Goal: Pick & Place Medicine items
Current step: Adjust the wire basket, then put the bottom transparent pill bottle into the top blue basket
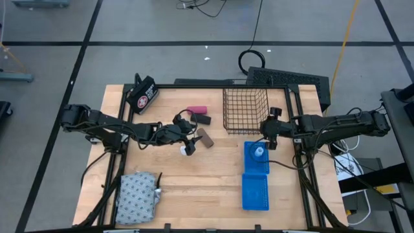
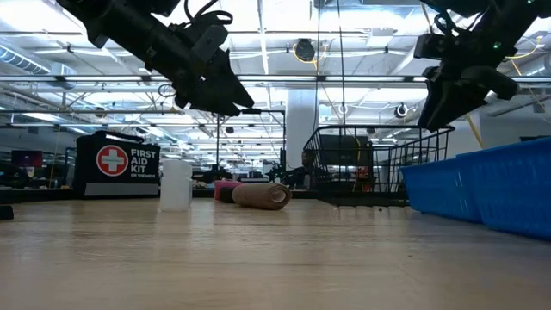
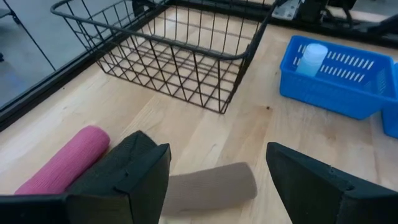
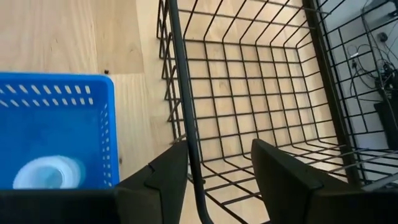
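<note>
Lower left of the high view: soft grey-white patterned pouch [image 1: 136,197] lies flat near the worktop [image 1: 194,188] front edge, bare wood to its right. Lower right: two blue slotted plastic trays [image 1: 255,191], end to end; the upper one holds one white round bottle [image 1: 259,153].

Centre: left claw [image 1: 187,138] hangs above the wood, fingers spread, holding nothing. Second white bottle [image 1: 188,150] stands just below it in the high view; brown oblong roll [image 1: 207,138] lies beside the claw, matte and cylindrical. Black piece [image 1: 200,120] and pink piece [image 1: 196,109] lie just above, close together.

Right claw [image 1: 270,132] hovers over the near rim of the black wire basket [image 1: 245,110], fingers parted, empty, one on either side of the rim wire.

Upper left: black first-aid case [image 1: 143,94] at the worktop's far edge.
</note>
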{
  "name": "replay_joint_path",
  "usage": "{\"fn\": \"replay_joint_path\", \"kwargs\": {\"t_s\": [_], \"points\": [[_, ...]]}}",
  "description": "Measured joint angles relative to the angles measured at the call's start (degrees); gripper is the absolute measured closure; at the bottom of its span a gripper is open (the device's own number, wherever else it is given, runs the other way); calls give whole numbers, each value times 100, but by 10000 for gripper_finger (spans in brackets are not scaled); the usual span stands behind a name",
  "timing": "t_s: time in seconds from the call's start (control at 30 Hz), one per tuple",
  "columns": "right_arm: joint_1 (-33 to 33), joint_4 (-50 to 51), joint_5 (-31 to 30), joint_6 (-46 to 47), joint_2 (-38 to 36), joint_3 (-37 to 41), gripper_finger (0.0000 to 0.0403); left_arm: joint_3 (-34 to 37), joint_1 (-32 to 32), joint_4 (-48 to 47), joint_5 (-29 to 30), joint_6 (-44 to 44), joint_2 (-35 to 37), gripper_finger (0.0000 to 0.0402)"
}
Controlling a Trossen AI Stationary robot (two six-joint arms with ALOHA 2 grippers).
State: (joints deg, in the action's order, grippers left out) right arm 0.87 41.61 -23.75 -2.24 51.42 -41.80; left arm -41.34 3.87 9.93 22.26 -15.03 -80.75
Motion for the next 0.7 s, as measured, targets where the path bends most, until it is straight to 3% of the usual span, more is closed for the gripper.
{"fn": "replay_joint_path", "kwargs": {"t_s": [0.4, 0.6, 0.7], "points": [[0, -971, 69, 326, -712, 0, 234, -9, 83, -334, 66, 113, 400, 133], [1, -1970, 979, 195, -1007, 0, 234, 261, 533, -1117, 931, -1088, 434, 133], [1, -2468, 1623, -103, -1032, 0, 234, 345, 1116, -2031, 1462, -1955, 924, 133]]}}
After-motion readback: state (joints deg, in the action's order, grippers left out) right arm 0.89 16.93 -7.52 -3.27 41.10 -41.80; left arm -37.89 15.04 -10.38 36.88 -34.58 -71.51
